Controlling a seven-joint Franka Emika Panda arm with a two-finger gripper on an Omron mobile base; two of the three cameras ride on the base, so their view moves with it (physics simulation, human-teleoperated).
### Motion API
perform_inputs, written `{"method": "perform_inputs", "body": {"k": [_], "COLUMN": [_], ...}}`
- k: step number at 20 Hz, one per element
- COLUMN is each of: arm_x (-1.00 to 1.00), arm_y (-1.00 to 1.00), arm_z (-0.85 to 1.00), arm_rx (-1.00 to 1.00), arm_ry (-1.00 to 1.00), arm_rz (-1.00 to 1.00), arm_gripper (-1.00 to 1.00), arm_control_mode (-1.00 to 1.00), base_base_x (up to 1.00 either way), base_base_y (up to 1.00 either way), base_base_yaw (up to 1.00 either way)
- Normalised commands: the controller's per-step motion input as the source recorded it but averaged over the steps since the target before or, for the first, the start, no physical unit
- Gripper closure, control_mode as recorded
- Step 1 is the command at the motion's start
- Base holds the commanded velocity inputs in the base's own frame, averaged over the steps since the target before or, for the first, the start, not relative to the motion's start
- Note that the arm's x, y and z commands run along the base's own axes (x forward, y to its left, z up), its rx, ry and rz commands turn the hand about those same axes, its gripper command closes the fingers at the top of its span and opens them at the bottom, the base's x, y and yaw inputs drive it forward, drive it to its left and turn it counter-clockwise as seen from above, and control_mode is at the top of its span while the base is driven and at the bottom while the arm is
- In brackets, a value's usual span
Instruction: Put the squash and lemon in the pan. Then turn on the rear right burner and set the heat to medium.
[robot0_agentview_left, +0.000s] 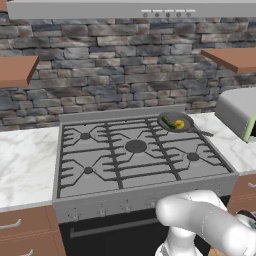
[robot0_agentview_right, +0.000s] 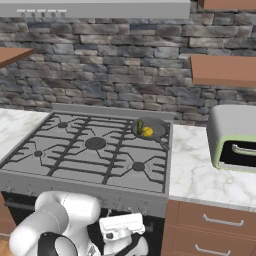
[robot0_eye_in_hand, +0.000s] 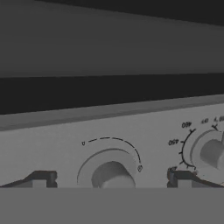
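Note:
The dark round pan (robot0_agentview_left: 184, 120) (robot0_agentview_right: 156, 128) sits on the stove's rear right corner, covering the rear right burner. Inside it lie the yellow lemon (robot0_agentview_left: 179, 124) (robot0_agentview_right: 147, 131) and, touching it, the dark green squash (robot0_agentview_left: 168, 121) (robot0_agentview_right: 140, 125). My gripper (robot0_eye_in_hand: 111, 180) is down low in front of the stove's grey control panel. It is open, its fingertips (robot0_eye_in_hand: 42, 178) spread on either side of a round grey knob (robot0_eye_in_hand: 109, 175) with an arc marking above it. Nothing is held.
A second dial (robot0_eye_in_hand: 212, 153) with printed numbers sits right of the framed knob. A grey-green toaster oven (robot0_agentview_right: 234, 137) stands on the marble counter (robot0_agentview_right: 200, 170) right of the stove. The pan's handle (robot0_agentview_left: 201, 132) points toward the front right.

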Motion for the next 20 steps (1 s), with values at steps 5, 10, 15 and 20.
{"method": "perform_inputs", "body": {"k": [5,10,15,20], "arm_x": [0.22,0.30,0.35,0.26], "arm_y": [0.00,0.00,0.00,0.00], "arm_z": [-0.15,0.00,0.00,0.01], "arm_rx": [0.02,0.06,0.09,0.08], "arm_ry": [0.00,0.00,0.00,0.00], "arm_rz": [0.00,0.00,0.00,0.00], "arm_gripper": [-1.00,1.00,1.00,1.00], "arm_control_mode": [-1.00,-1.00,-1.00,-1.00], "base_base_x": [0.00,0.00,0.00,0.00], "base_base_y": [0.00,0.00,0.00,0.00], "base_base_yaw": [0.00,0.00,0.00,0.00]}}
